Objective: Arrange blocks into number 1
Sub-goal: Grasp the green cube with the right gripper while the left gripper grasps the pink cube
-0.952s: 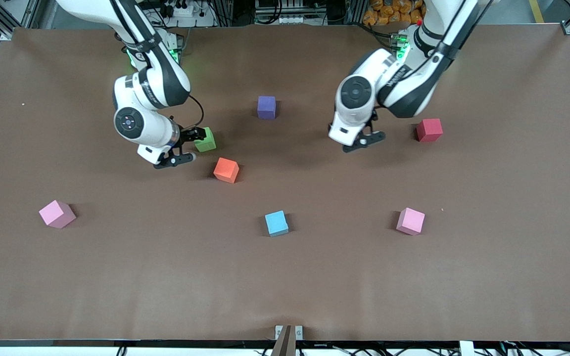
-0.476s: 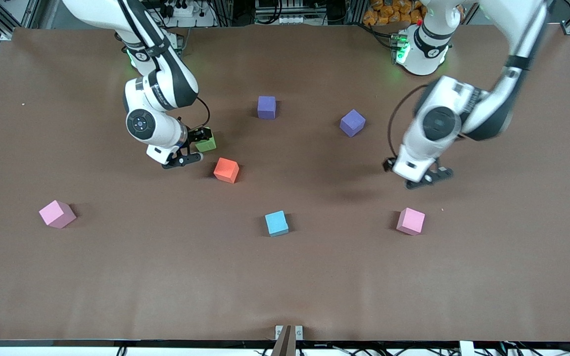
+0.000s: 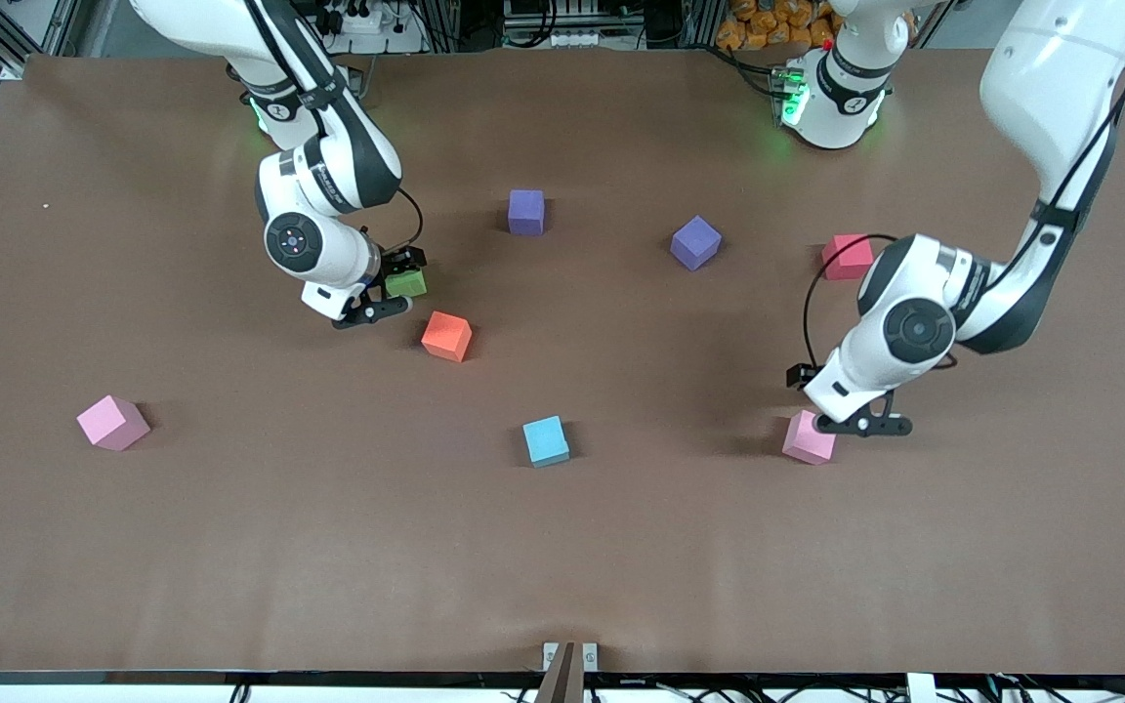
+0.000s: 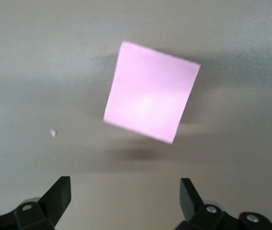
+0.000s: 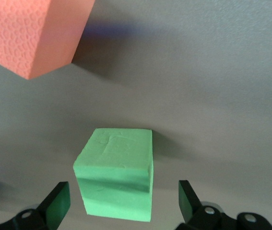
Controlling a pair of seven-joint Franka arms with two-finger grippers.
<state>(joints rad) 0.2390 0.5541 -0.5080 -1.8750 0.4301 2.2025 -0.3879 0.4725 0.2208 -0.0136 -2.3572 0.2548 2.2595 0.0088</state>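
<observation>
**Both grippers spread over blocks**

Right gripper (image 3: 389,285) at upper left of centre in the front frame, low over the green block (image 3: 407,283), fingers spread with the block between them and gaps on both sides; same block (image 5: 116,172) low centre in the right wrist frame, orange block (image 5: 35,33) in that frame's upper left corner. Orange block (image 3: 446,336) just below and beside the green one in the front frame.

Left gripper (image 3: 855,415) at right of centre, over the pink block (image 3: 809,436), fingers apart, nothing held; pink block (image 4: 150,98) upper centre in the left wrist frame, clear of both fingertips (image 4: 59,194).

Elsewhere in the front frame: two purple blocks, one at upper centre (image 3: 526,211), one tilted toward upper right (image 3: 696,242); red block (image 3: 847,256) at right, partly covered by the left arm; blue block (image 3: 546,440) at lower centre; second pink block (image 3: 112,422) at far left. All scattered, well apart on the brown table (image 3: 230,547)
</observation>
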